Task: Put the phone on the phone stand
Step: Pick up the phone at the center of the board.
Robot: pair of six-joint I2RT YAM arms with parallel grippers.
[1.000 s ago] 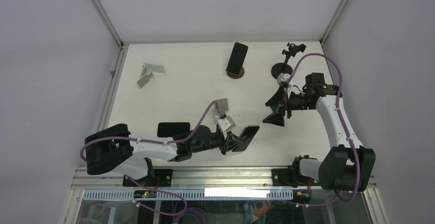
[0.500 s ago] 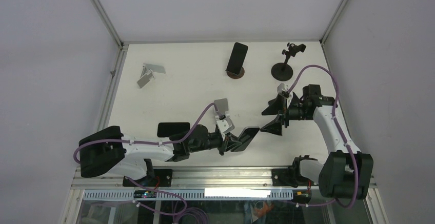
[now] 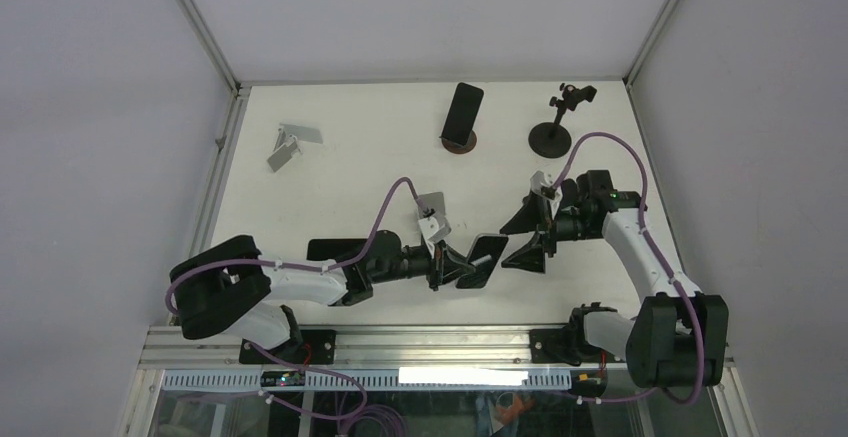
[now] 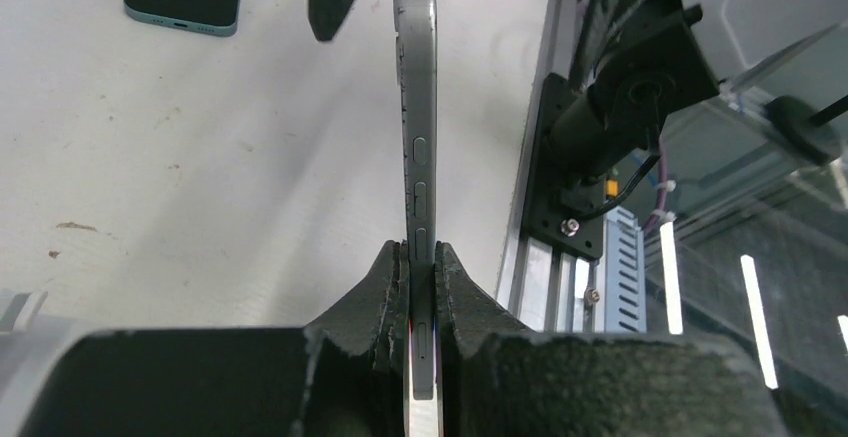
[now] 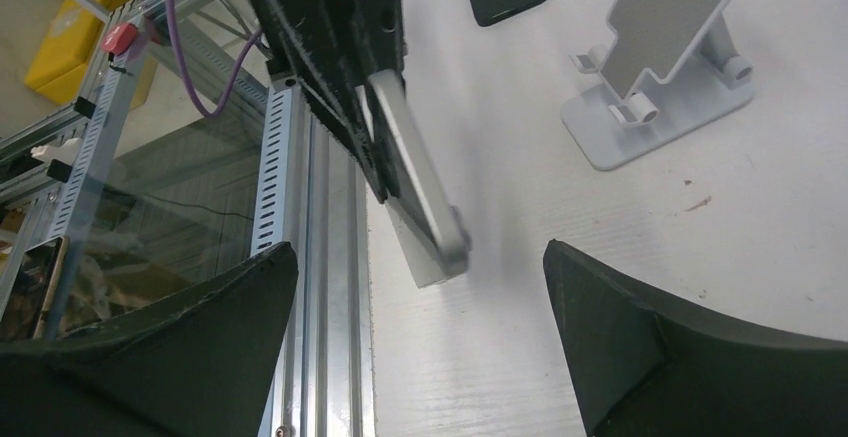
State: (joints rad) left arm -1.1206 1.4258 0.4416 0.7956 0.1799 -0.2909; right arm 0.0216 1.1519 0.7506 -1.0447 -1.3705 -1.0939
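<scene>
My left gripper [image 3: 452, 263] is shut on a dark phone [image 3: 482, 259] and holds it on edge above the table near the front middle. In the left wrist view the phone [image 4: 416, 107] stands edge-on between the fingers [image 4: 385, 287]. My right gripper [image 3: 521, 240] is open, its jaws spread wide just right of the phone's free end, not touching it. In the right wrist view the phone [image 5: 415, 172] sits between and beyond the two fingers [image 5: 190, 327]. A small grey phone stand [image 3: 432, 208] stands just behind the left gripper; it also shows in the right wrist view [image 5: 665, 47].
A second dark phone [image 3: 336, 250] lies flat left of the left wrist. Another phone [image 3: 463, 113] leans on a round-base stand at the back. A black clamp stand [image 3: 553, 132] is at back right. A grey folding stand [image 3: 293, 143] is at back left.
My left gripper carried the phone up and slightly right. My right gripper came down and left toward the phone's free end, jaws open throughout.
</scene>
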